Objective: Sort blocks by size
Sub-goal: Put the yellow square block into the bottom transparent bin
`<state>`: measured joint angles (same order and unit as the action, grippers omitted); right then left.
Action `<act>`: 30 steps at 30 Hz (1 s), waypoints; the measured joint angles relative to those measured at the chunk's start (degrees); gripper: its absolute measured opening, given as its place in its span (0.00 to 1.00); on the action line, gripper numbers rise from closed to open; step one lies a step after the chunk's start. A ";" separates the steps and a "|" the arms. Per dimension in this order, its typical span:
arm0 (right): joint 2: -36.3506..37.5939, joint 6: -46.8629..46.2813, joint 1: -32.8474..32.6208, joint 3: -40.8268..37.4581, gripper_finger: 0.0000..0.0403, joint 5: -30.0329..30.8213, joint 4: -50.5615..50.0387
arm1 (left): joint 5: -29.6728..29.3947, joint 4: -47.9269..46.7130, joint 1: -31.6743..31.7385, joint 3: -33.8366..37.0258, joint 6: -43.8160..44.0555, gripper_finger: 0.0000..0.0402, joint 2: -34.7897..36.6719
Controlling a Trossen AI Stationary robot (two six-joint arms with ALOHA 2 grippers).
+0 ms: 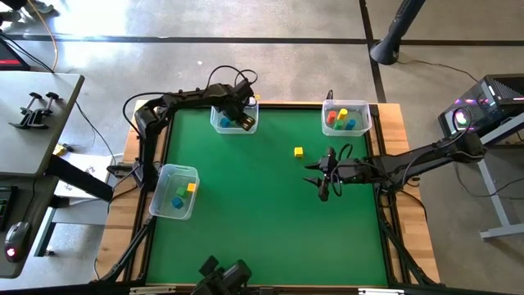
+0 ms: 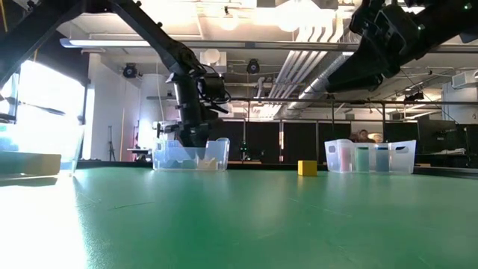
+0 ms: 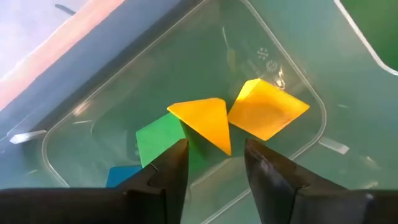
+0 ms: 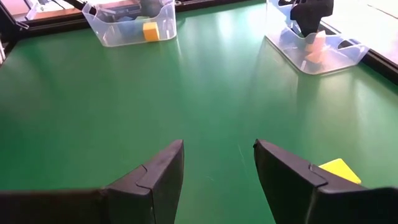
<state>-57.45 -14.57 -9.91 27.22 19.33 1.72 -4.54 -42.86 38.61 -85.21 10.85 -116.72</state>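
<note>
My left gripper (image 1: 244,122) hangs open over the clear bin (image 1: 233,120) at the table's far left. Its fingers (image 3: 171,171) stand apart above the bin's floor. Below and beyond them lie two yellow blocks (image 3: 205,124) (image 3: 267,109), a green block (image 3: 158,140) and a blue block (image 3: 124,175). I see no finger touching a block. My right gripper (image 1: 322,177) is open and empty above the mat, right of centre. A lone yellow block (image 1: 299,152) rests on the mat just beyond it and shows beside one finger in the right wrist view (image 4: 339,169).
A clear bin (image 1: 346,117) at the far right holds red, yellow, green and blue blocks. Another clear bin (image 1: 176,191) at the left edge holds green, yellow and blue blocks. Green mat (image 1: 254,213) lies open between the bins. The table has a raised black rim (image 1: 385,229).
</note>
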 joint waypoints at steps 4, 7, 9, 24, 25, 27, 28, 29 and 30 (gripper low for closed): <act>0.00 -0.45 -0.01 0.00 0.48 0.00 -0.95 | -0.24 -0.43 -0.09 0.04 -0.04 0.36 1.06; 0.00 -0.63 0.00 0.00 0.48 0.03 -2.05 | -0.72 -0.90 -0.70 0.04 -0.08 0.36 3.20; 0.00 -0.95 0.00 -0.02 0.48 0.18 -3.16 | -0.93 -1.01 -1.56 0.04 -0.35 0.36 5.03; -0.02 -3.20 -3.41 -0.31 0.48 5.11 -7.06 | -16.05 4.55 -25.70 1.01 -2.06 0.36 13.13; 0.00 -3.32 -4.28 -1.10 0.48 5.24 -5.78 | -16.14 7.72 -27.55 2.19 -2.76 0.36 13.08; 0.00 -3.69 -6.31 -3.35 0.48 5.93 -3.68 | -15.98 15.07 -30.76 5.56 -3.97 0.36 12.91; -0.02 -4.55 -7.43 -4.79 0.48 6.30 -2.41 | -15.54 19.71 -32.23 7.57 -4.20 0.36 12.87; -0.02 -5.66 -8.61 -6.21 0.48 6.71 -0.97 | -14.87 24.74 -33.52 9.82 -4.51 0.36 12.87; -0.02 -7.13 -9.86 -7.59 0.48 7.11 0.48 | -13.94 30.10 -34.71 12.15 -4.56 0.36 12.87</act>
<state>-57.47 -21.70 -19.78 19.63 26.45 2.20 -18.48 -12.75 3.90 -73.06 6.30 -103.85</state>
